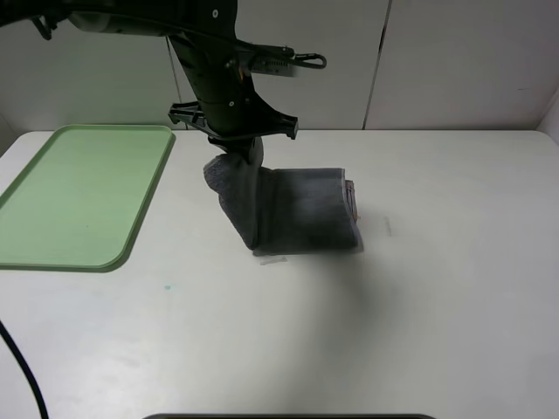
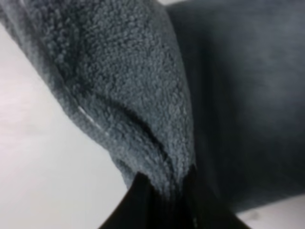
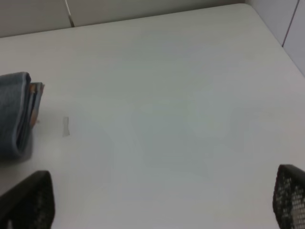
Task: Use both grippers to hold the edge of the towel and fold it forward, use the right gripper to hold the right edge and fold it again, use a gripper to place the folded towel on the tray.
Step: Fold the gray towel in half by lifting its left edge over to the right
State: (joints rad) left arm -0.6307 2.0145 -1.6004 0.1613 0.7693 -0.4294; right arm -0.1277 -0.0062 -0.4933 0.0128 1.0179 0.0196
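Observation:
The dark grey towel (image 1: pixel 301 214) lies folded on the white table, its left end pulled up off the surface. My left gripper (image 1: pixel 238 155) is shut on that raised end, and in the left wrist view the terry cloth (image 2: pixel 143 95) bunches between the black fingers (image 2: pixel 143 200). Orange and white stripes show at the folded right end (image 3: pixel 33 102). The pale green tray (image 1: pixel 79 196) sits empty at the far left. In the right wrist view my right gripper (image 3: pixel 162 202) stands open over bare table, to the right of the towel, nothing between its fingers. The exterior high view does not show the right arm.
A small strip of tape (image 1: pixel 271 259) lies at the towel's front edge, and a faint mark (image 3: pixel 66 126) sits on the table to the towel's right. A white wall (image 1: pixel 454 61) backs the table. A black cable (image 1: pixel 22 371) hangs at the front left.

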